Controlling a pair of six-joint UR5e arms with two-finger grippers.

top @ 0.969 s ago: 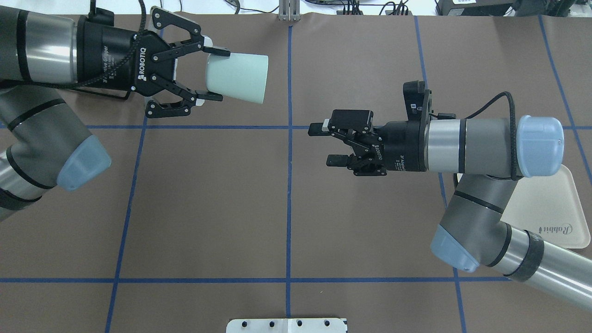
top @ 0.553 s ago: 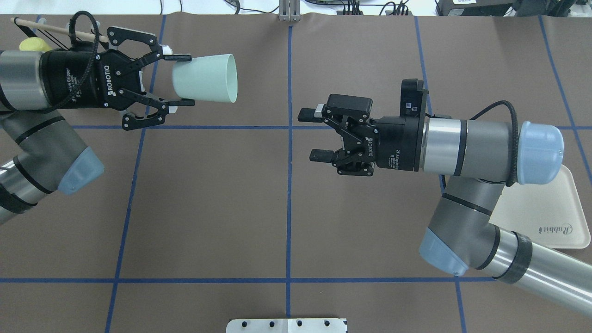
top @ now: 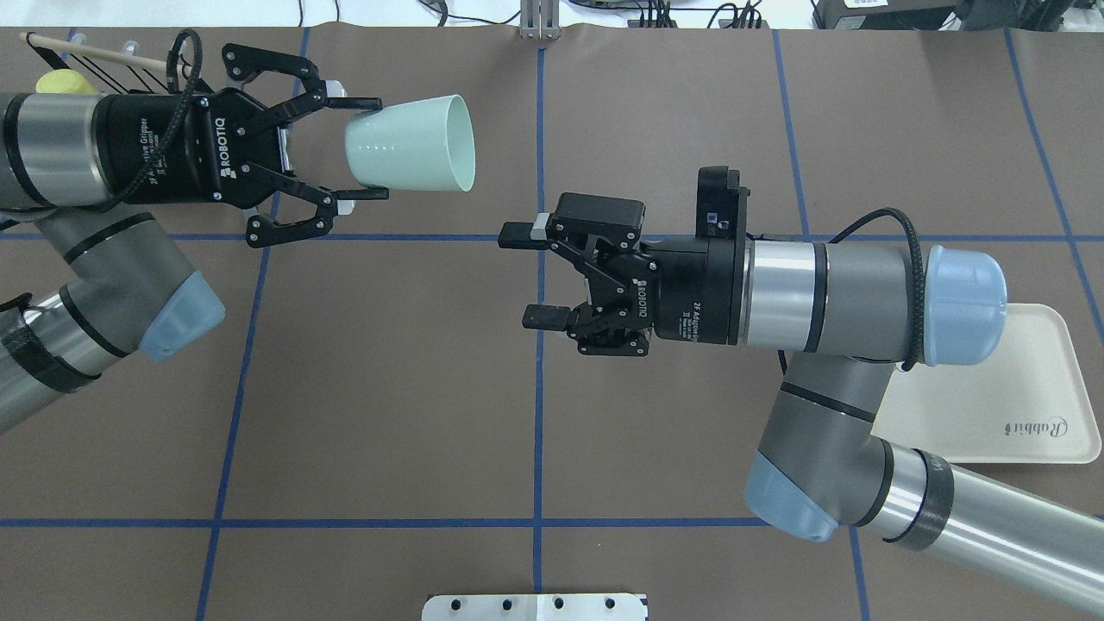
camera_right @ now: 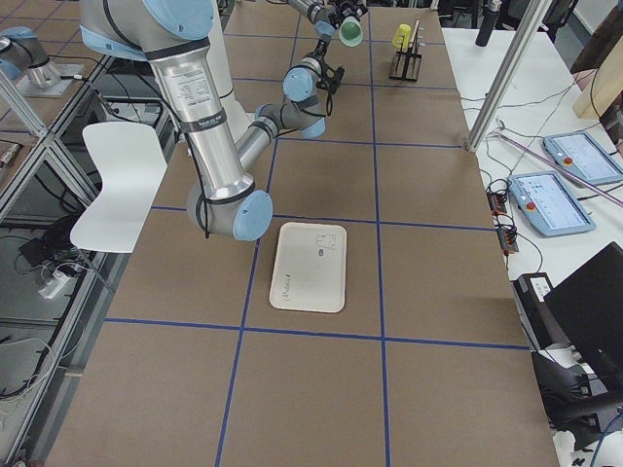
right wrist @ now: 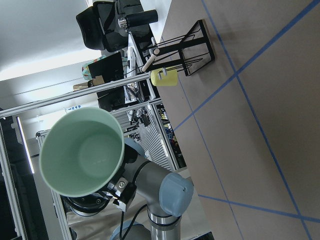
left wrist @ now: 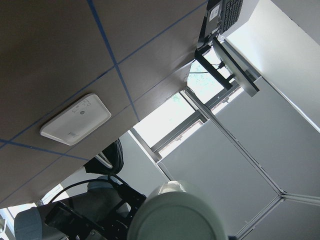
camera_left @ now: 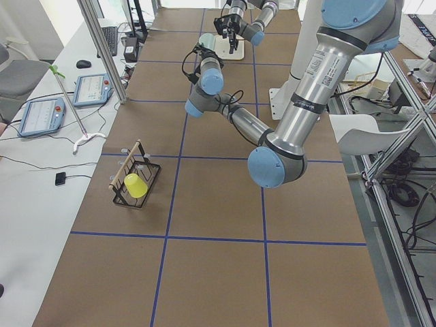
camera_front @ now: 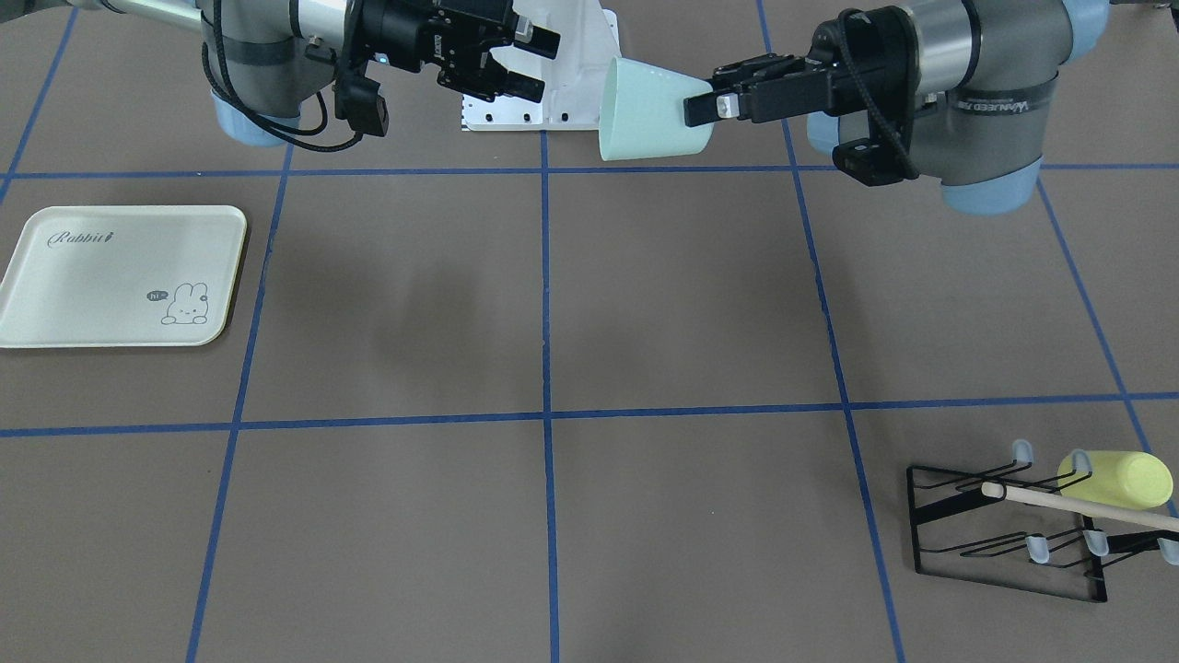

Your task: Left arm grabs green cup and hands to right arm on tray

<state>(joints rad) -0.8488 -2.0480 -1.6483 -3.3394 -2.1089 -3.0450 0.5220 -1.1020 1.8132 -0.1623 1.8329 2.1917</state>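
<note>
My left gripper [top: 366, 148] is shut on the base of the pale mint-green cup [top: 414, 144] and holds it on its side in the air, mouth toward the right arm. The cup also shows in the front view [camera_front: 649, 115], held by the left gripper [camera_front: 705, 109]. In the right wrist view the cup's open mouth [right wrist: 82, 150] faces the camera. My right gripper [top: 526, 276] is open and empty, a short gap from the cup's rim and a little nearer the robot. The cream Rabbit tray [top: 1035, 388] lies at the right, partly under the right arm, and is bare in the front view [camera_front: 110, 276].
A black wire rack [camera_front: 1004, 534] with a wooden rod and a yellow-green cup [camera_front: 1114, 477] stands at the far left corner, behind the left arm. A white mounting plate [top: 535, 606] sits at the robot's base. Blue tape lines cross the brown table.
The right gripper has moved left toward the cup, still open. The left gripper, holding the cup, first drew back left, then came right again, with the mouth turned toward the right arm.
</note>
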